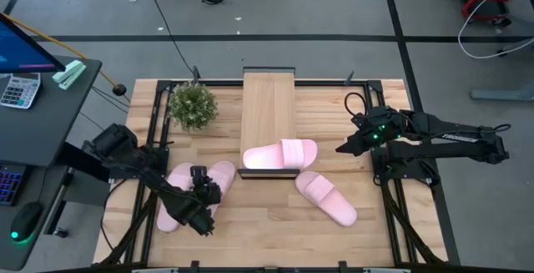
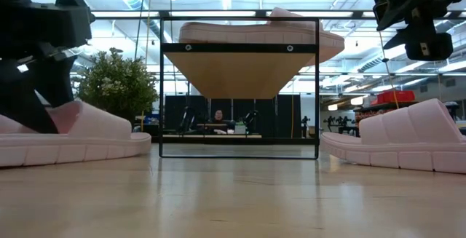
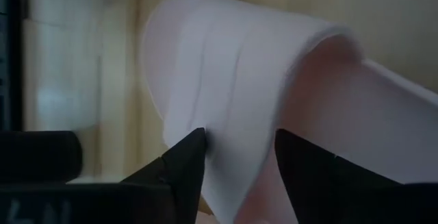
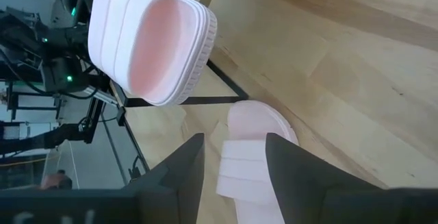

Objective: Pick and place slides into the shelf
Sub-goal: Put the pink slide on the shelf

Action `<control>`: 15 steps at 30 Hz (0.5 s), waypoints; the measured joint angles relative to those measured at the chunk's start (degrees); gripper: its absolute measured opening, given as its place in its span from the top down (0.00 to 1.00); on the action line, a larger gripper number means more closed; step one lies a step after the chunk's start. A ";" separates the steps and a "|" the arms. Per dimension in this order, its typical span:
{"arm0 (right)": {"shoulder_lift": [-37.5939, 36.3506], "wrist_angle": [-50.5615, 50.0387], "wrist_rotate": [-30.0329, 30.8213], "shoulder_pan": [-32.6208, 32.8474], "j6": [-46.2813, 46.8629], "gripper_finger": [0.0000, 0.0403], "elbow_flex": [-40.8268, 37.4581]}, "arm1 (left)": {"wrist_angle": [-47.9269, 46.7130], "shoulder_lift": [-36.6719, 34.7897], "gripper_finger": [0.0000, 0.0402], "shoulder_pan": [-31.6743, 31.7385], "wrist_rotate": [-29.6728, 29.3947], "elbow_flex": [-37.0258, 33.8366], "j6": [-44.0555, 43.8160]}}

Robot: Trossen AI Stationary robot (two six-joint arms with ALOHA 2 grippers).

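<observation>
Two pink slides lie side by side at the table's near left, one (image 1: 224, 175) beside the other (image 1: 171, 208). My left gripper (image 1: 202, 206) is down on them, its fingers set on one slide's wide strap (image 3: 233, 80); that slide's sole rests on the table (image 2: 73, 132). A third slide (image 1: 279, 154) lies on the near end of the shelf's wood top (image 1: 267, 106). A fourth (image 1: 325, 198) lies on the table right of the shelf. My right gripper (image 1: 346, 145) hangs open and empty above the table's right side. My left gripper is closing on the slide's strap at its edge (image 3: 226, 148), one finger (image 3: 188, 159) on the strap's outer face and the other (image 3: 304, 166) on its pink inner side. The fingers slant down from the table's left. The slide's sole lies flat on the table.
A small potted plant (image 1: 193, 104) stands left of the shelf at the back. The shelf's black frame (image 2: 239, 151) stands open underneath. A desk with a keyboard and calculator (image 1: 18, 89) stands off the table's left. The near middle of the tabletop (image 1: 275, 231) is bare wood.
</observation>
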 joint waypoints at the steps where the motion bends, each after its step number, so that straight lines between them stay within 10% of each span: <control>1: 0.00 -0.01 0.03 0.00 0.08 0.60 0.00 | -0.33 0.06 0.58 0.00 -1.13 -0.02 0.00; 11: 0.00 0.01 0.96 0.00 1.43 0.65 0.00 | -2.44 0.09 0.95 1.44 -2.82 0.27 -0.05; 15: 0.00 0.01 0.96 0.00 1.14 0.67 0.00 | -9.01 0.09 0.95 1.31 0.25 3.25 -2.87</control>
